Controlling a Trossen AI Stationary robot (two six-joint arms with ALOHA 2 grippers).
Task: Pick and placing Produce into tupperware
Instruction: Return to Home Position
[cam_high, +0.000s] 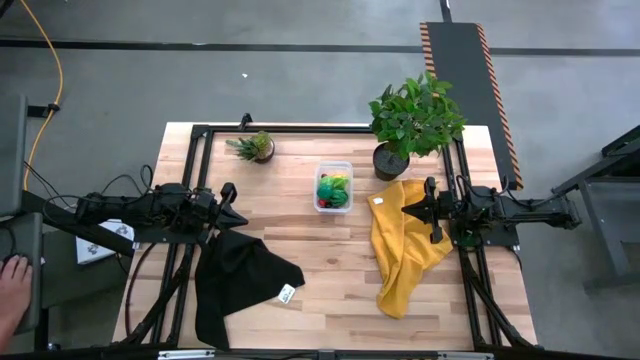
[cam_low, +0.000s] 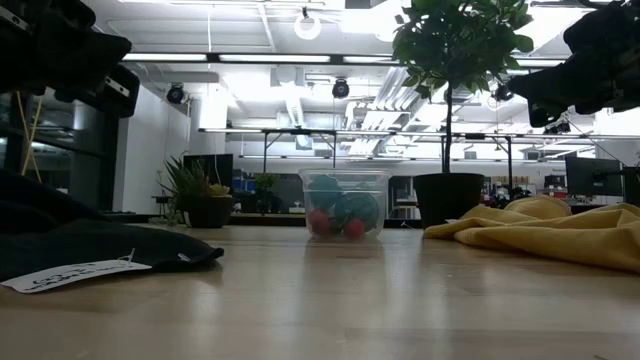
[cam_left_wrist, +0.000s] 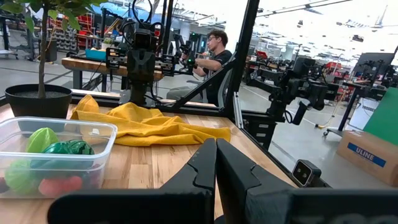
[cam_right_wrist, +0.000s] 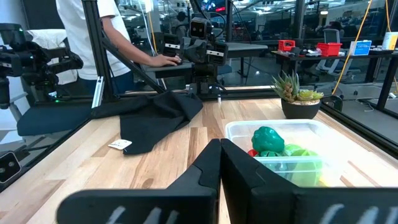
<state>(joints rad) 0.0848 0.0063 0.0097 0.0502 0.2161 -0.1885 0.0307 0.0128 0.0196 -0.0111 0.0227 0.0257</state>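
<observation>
The produce (cam_high: 333, 190) lies in the tupperware (cam_high: 333, 166), upper centre of the high view, with none loose on the desk (cam_high: 330, 270). The left pincer (cam_high: 236, 212) and right pincer (cam_high: 408, 210), fingers together and empty, sit well apart at either side. The job looks done.

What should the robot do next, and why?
Probably just park and stop: the produce lies inside the tupperware, none shows loose on the table, and the left gripper and right gripper hang shut at the table's sides, away from it.
</observation>
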